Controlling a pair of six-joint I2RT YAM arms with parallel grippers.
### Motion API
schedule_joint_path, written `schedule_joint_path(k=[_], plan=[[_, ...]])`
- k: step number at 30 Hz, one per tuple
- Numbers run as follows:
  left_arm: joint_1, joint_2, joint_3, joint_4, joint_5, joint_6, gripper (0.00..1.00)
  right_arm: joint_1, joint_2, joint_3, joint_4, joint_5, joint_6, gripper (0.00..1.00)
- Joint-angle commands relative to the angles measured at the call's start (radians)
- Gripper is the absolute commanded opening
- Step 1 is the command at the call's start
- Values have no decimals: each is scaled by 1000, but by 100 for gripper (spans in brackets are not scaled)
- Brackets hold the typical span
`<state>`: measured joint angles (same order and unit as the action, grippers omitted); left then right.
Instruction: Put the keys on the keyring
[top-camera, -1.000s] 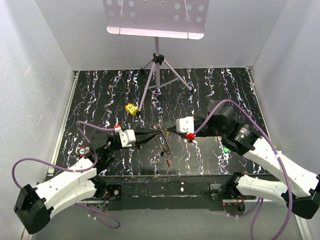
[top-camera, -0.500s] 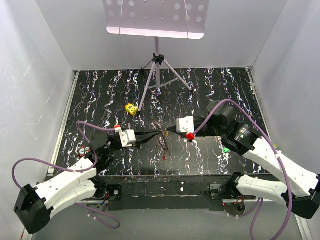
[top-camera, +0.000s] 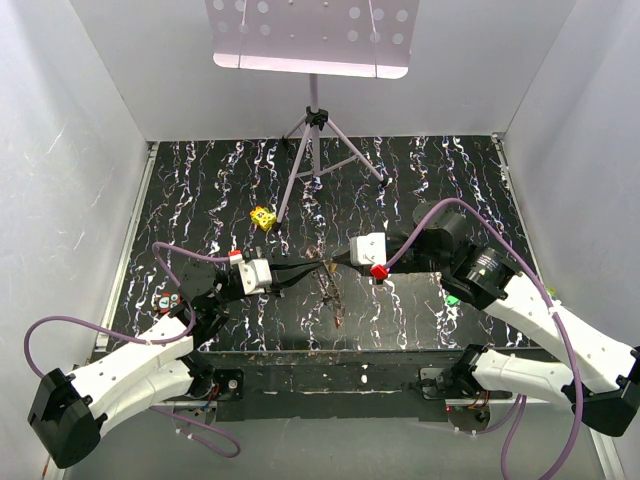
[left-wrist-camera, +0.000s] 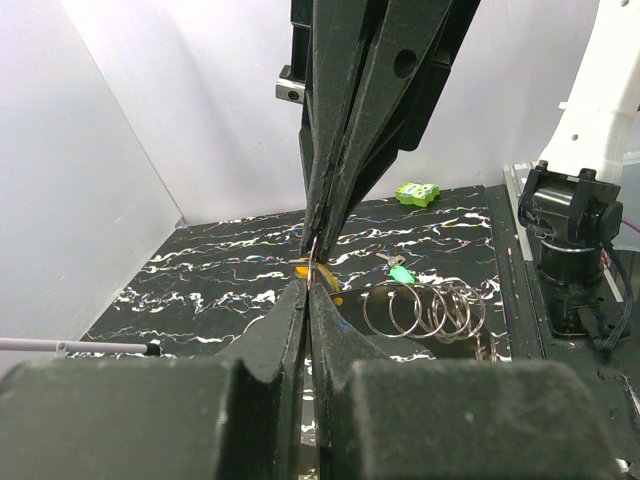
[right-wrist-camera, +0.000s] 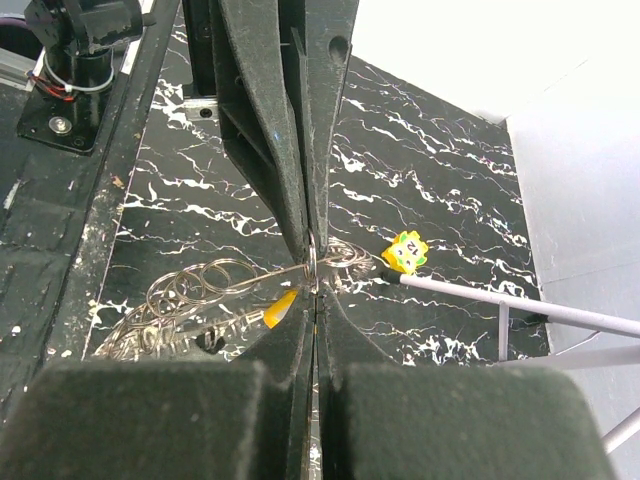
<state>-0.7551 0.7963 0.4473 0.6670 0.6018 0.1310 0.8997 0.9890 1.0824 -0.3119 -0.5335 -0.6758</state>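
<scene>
My left gripper and right gripper meet tip to tip above the middle of the mat. Both are shut on one small wire ring of the keyring, whose bunch of silvery loops hangs below them. The same loops trail to the left in the right wrist view. An orange-headed key hangs just under the pinched ring. A green-headed key lies by the loops. Red and blue key heads rest at the mat's left edge.
A yellow dotted cube sits beside a leg of the music stand's tripod at the back. A green block lies near the right arm. White walls close in three sides of the black marbled mat.
The bunch hanging under the grippers has swung slightly, and the red tip at its lower end still shows. Both grippers stay shut together at the same spot.
</scene>
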Motion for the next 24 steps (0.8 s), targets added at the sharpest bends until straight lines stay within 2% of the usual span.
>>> schedule_joint_path(k=[1, 13, 24], plan=[[-3, -26, -5, 55, -28, 13, 0, 10, -3, 4, 30, -13, 16, 1], [-3, -40, -15, 59, -46, 30, 0, 10, -9, 11, 8, 9, 28, 1], [-3, -40, -18, 66, -31, 32, 0, 10, 7, 10, 57, 6, 58, 1]])
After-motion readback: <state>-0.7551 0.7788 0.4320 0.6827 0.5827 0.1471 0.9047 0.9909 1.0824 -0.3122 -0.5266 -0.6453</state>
